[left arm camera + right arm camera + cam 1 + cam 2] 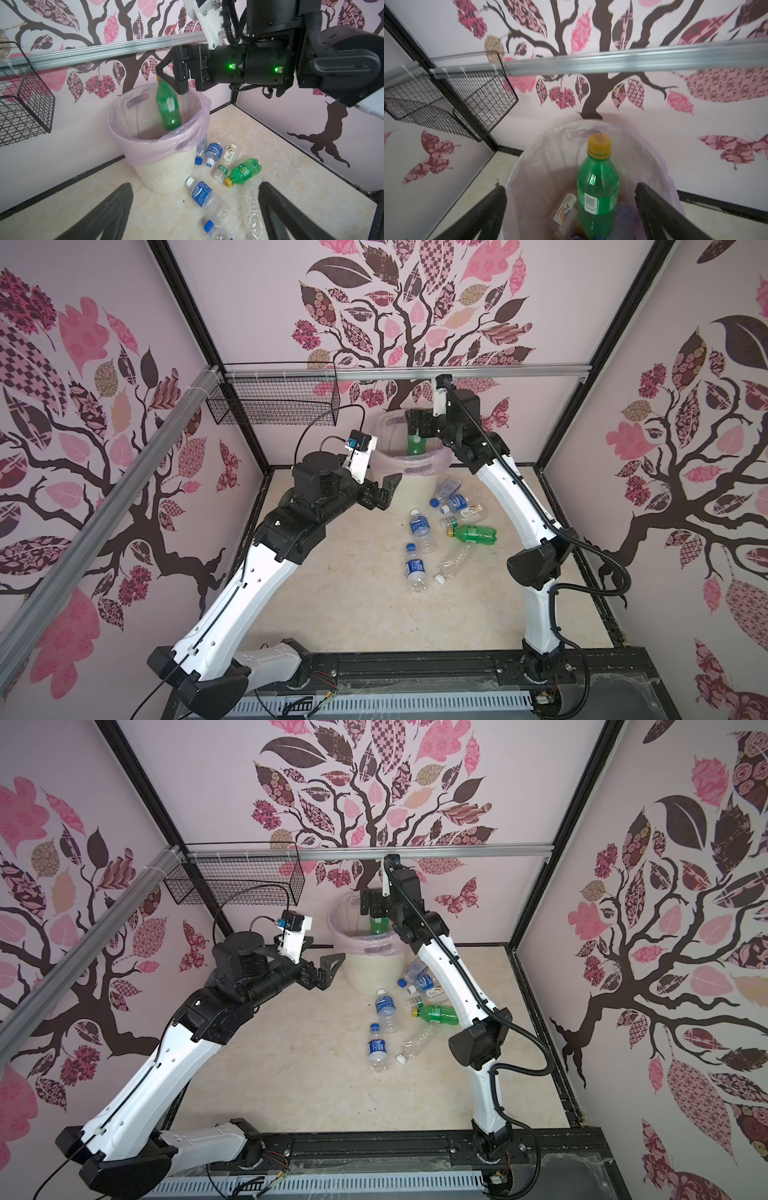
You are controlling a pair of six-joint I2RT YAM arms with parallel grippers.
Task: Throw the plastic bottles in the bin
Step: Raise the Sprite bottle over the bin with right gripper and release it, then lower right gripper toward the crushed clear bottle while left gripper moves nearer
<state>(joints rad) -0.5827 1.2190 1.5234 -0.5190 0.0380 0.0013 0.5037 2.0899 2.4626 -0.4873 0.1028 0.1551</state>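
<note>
If starting from the arms' own end, find bare floor first, roomy for either arm. Farther in, a loose scatter of bottles lying down, among them a flat green bottle, several crowded right against the foot of the bin. Just beside the bin's wall, left gripper hanging with jaws spread wide, gripping nothing, near enough to knock the bin on a careless swing. Above the bin's mouth, right gripper, jaws likewise parted and closed on nothing. Between them, an upright green bottle, cap up, touching neither jaw, blurred in the left wrist view, lower half under the rim: most likely dropping in, onto at least one white-labelled bottle.

Possible trouble: could land standing tall, lean on the rim and tip back out. Could also snag the loose pink bag on a jaw when lifting away and pull a light bin over. Beware rolling among the floor bottles, and scant room under the right arm near the side wall. Beyond the bin, back wall close behind, metal rail overhead, wire basket off to the left in both top views; better to draw back than up.
</note>
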